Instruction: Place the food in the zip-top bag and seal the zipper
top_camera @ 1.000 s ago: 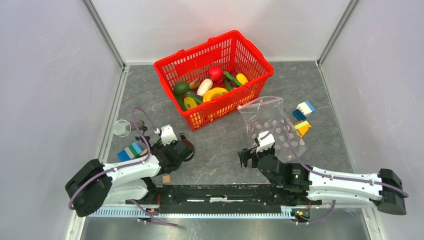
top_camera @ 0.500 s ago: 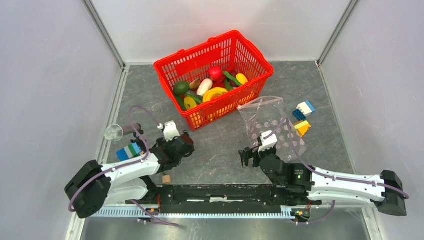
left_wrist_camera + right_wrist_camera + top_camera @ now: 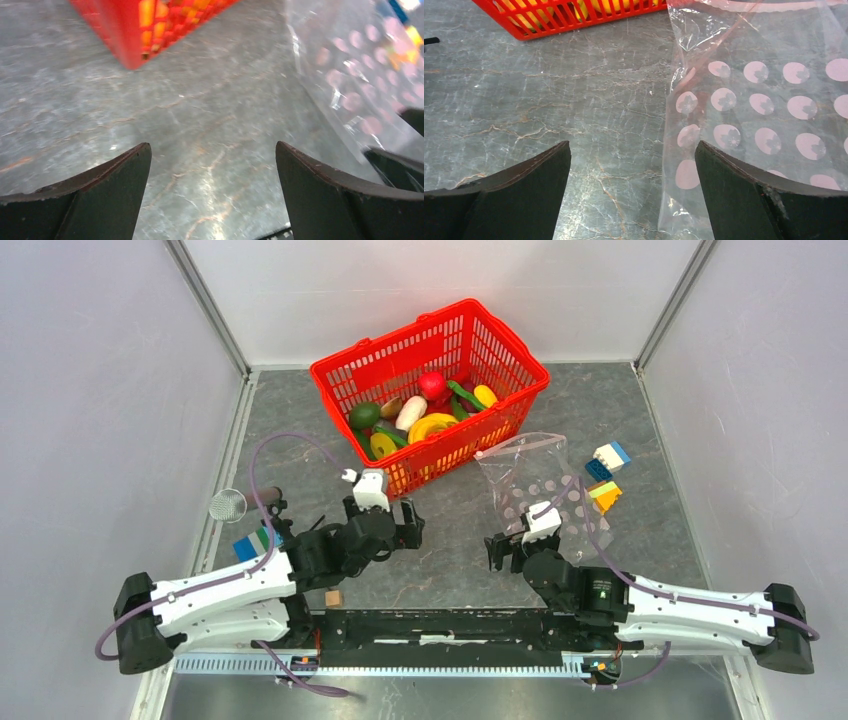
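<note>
The toy food (image 3: 422,412) lies in the red mesh basket (image 3: 505,345) at the back middle. The clear zip-top bag (image 3: 545,490) with pink dots lies flat on the table right of the basket, and it shows in the right wrist view (image 3: 769,115) and the left wrist view (image 3: 360,75). Its zipper (image 3: 520,448) is the pale strip at the far edge. My left gripper (image 3: 405,528) is open and empty, just in front of the basket. My right gripper (image 3: 505,552) is open and empty, low at the bag's near left corner.
Coloured bricks (image 3: 605,478) lie right of the bag, and more bricks (image 3: 255,541) lie at the left. A microphone lies by the left wall. A small wooden cube (image 3: 333,597) sits near the left arm's base.
My left gripper has swung forward and to the right, toward the basket's front. My right gripper has crept slightly toward the bag. The basket and bag have not moved.
</note>
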